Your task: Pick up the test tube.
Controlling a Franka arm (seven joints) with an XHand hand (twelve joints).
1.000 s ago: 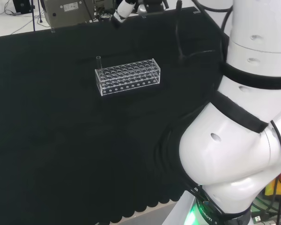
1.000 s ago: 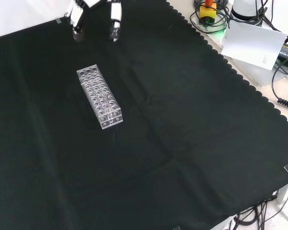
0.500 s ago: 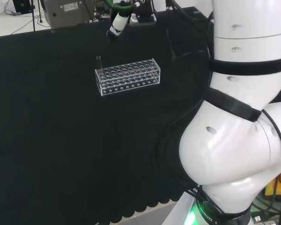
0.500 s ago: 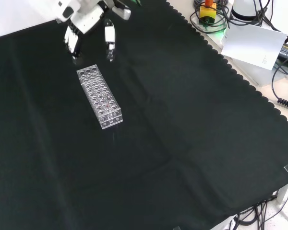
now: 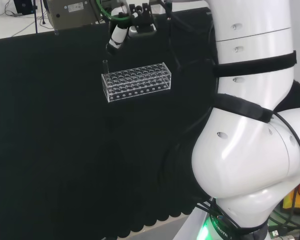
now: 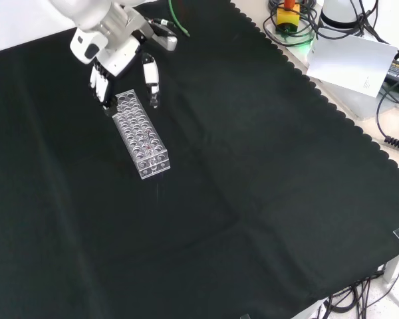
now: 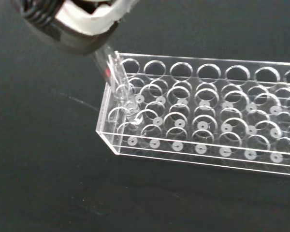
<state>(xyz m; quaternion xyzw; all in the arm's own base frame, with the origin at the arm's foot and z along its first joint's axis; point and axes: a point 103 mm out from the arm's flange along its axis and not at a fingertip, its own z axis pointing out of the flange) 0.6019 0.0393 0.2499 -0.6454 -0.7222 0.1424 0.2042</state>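
Robot hand [image 6: 113, 56] nearer, above test tube [image 5: 105, 66].

A black cloth [image 6: 253, 173] with a scalloped edge covers the table [image 6: 359, 109], whose pale top shows bare at 2 o'clock in the front view. There lie a white sheet of paper [image 6: 349, 60] and tangled black cables [image 6: 396, 100]. In the head view, a grey box [image 5: 72, 11] stands beyond the cloth at 11 o'clock, on a light surface [image 5: 10, 27].
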